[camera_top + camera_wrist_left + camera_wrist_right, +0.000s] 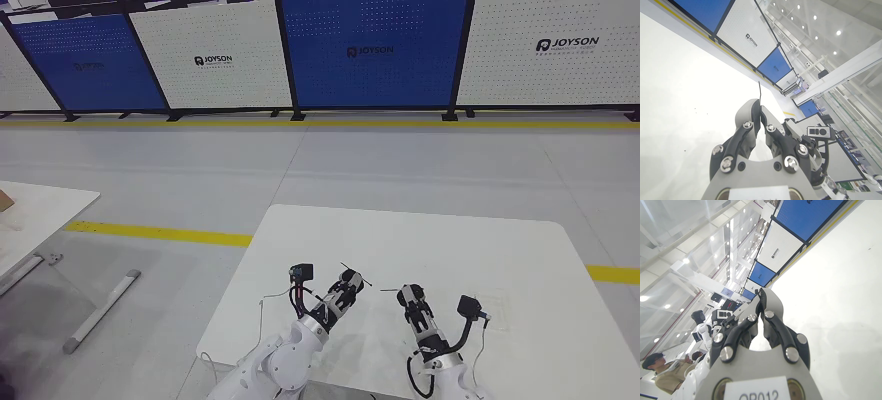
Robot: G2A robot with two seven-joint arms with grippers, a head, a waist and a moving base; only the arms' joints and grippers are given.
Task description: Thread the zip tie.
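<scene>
Bright, even light pours from rows of round ceiling lamps (pixel 686 260) high above the surface (pixel 674 79). The surface glares almost blank white in both wrist views. Beams (pixel 848 75) above it splay and lean, stretched by wide lenses.

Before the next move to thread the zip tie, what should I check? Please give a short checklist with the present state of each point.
1. Left jaws closed on the zip tie: ok.
2. Free end of the tie sticks out past the left jaws: ok.
3. Right jaws closed: ok; a small black piece shows at their tip.
4. That piece is the tie's head: cannot tell.
5. Free end lined up with the head's slot: cannot tell.
6. Both jaws over the table, apart from each other: ok.
</scene>
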